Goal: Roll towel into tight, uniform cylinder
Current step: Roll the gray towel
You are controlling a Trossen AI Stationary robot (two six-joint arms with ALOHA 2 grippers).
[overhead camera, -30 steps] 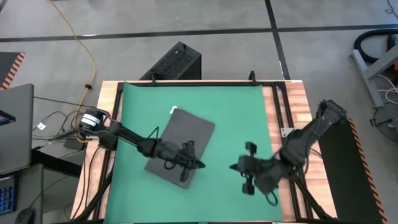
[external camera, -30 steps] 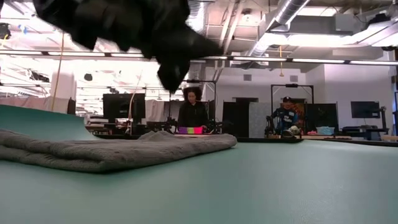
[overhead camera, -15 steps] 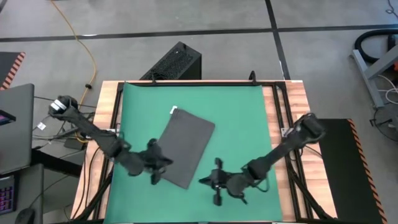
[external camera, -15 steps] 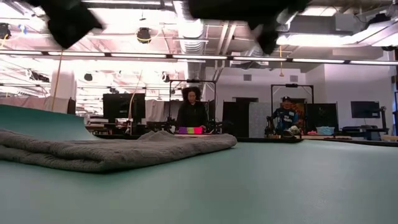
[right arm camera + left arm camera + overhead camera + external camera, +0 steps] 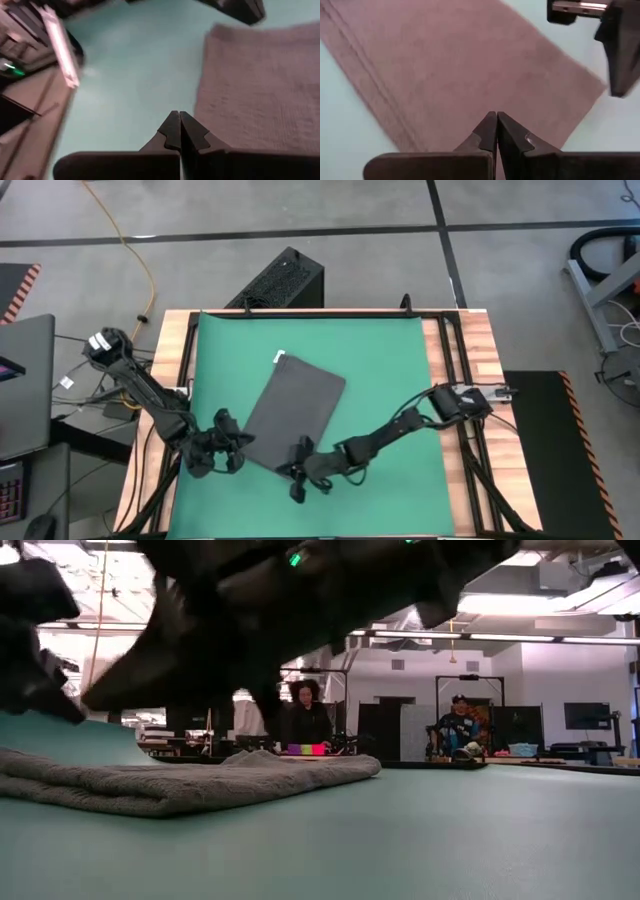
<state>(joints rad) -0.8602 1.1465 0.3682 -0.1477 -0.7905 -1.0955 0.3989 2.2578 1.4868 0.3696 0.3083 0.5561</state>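
The dark grey towel (image 5: 292, 412) lies flat and folded on the green mat (image 5: 380, 370), with its small white tag (image 5: 279, 357) at the far edge. It also shows in the low view (image 5: 180, 780). My left gripper (image 5: 236, 448) is shut and empty at the towel's near-left edge. In the left wrist view its tips (image 5: 496, 116) hang over the cloth (image 5: 445, 65). My right gripper (image 5: 297, 478) is shut and empty at the towel's near corner. In the right wrist view its tips (image 5: 179, 116) are over the mat, beside the towel's edge (image 5: 260, 95).
A black box (image 5: 285, 280) stands behind the table, and a laptop (image 5: 22, 385) and cables are off to the left. Wooden table edges (image 5: 480, 340) and black rails frame the mat. Two people (image 5: 310, 722) (image 5: 460, 726) sit in the room beyond.
The right arm has swept left across the mat to the towel's near corner. The left gripper has drawn back off the towel to its near-left edge.
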